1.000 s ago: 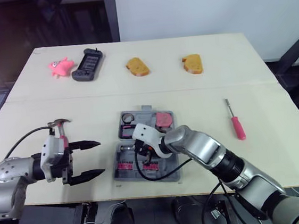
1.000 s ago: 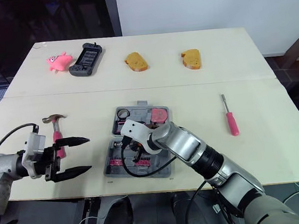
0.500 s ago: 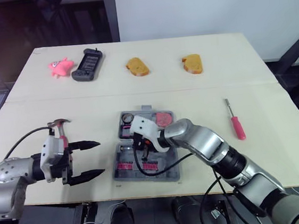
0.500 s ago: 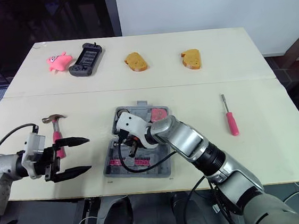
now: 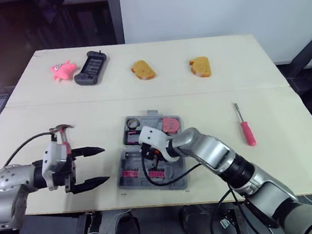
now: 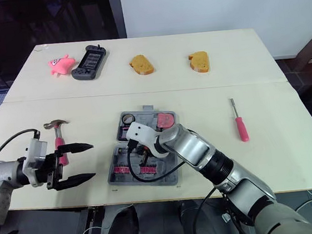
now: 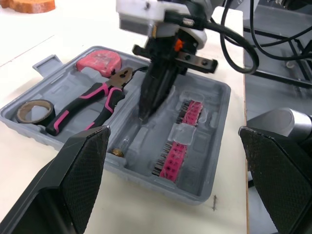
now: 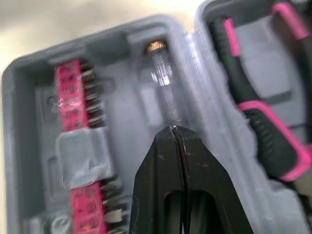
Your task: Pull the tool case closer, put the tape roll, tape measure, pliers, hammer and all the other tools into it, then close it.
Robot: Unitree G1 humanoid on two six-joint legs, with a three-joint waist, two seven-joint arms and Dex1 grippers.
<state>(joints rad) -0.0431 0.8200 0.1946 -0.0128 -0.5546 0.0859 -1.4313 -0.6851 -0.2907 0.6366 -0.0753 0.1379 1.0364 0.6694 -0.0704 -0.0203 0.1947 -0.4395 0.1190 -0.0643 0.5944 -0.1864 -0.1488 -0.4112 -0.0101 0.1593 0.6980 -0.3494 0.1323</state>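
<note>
The grey tool case (image 5: 157, 185) lies open at the table's front middle. It holds a tape roll (image 5: 132, 123), a pink tape measure (image 5: 172, 124), pink-handled pliers (image 7: 92, 105) and pink bit strips (image 5: 129, 174). My right gripper (image 5: 154, 159) is shut with nothing held, its tips down in the case's front half beside a clear-handled piece (image 8: 161, 73). The hammer (image 5: 63, 132) lies on the table left of the case. My left gripper (image 5: 95, 167) is open in front of the hammer, pointing at the case. A pink screwdriver (image 5: 246, 130) lies to the right.
Along the table's far side lie a pink toy (image 5: 63, 69), a black controller (image 5: 90, 68) and two orange bread-like pieces (image 5: 143, 69) (image 5: 201, 66). The case sits close to the table's front edge (image 5: 70, 207).
My right gripper has shifted slightly within the case, staying shut. The left arm, hammer and screwdriver have not moved.
</note>
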